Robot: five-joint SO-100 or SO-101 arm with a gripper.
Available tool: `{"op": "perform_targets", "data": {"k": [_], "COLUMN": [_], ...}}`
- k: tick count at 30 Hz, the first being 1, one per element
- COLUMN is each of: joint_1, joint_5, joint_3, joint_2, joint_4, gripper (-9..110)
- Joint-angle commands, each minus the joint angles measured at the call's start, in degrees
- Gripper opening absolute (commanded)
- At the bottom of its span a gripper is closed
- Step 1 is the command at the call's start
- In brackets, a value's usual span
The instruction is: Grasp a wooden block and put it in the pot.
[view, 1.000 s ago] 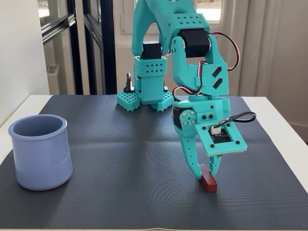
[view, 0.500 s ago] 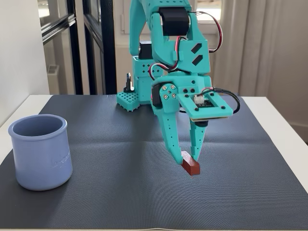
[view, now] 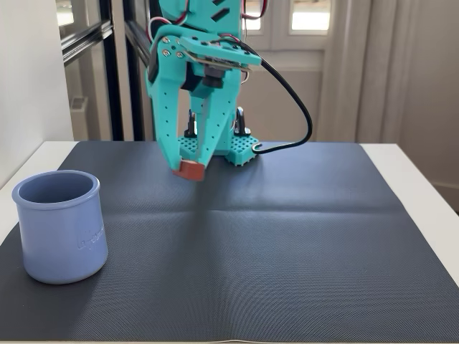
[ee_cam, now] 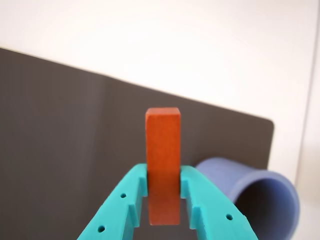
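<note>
Clamping the wooden block (view: 190, 169) between both teal fingers, the gripper (view: 188, 166) hangs in the air above the dark ribbed mat (view: 287, 244), clear of its surface, at the far side near the arm's base (view: 244, 150). Seen through the wrist view: block (ee_cam: 163, 165) upright between the jaws, most of its length jutting past the fingertips (ee_cam: 140, 182), one square end at the top. Standing on the mat's near left corner in the fixed view, well apart from the block: the periwinkle-blue pot (view: 61, 229), upright, mouth open, faint lettering on its wall. In the wrist view, pot (ee_cam: 270, 192) at lower right, beyond the fingers.
</note>
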Motion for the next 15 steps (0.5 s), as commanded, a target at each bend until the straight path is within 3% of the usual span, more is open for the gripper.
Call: {"op": "perform_targets", "data": {"k": [1,15], "joint_1": [5.1,16.79], "joint_5": [-2.72,-11.25], "joint_3": [-2.29,-2.29], "joint_2": [5.36,9.49], "joint_4": [3.6,7.91], "gripper": [0,0]}}
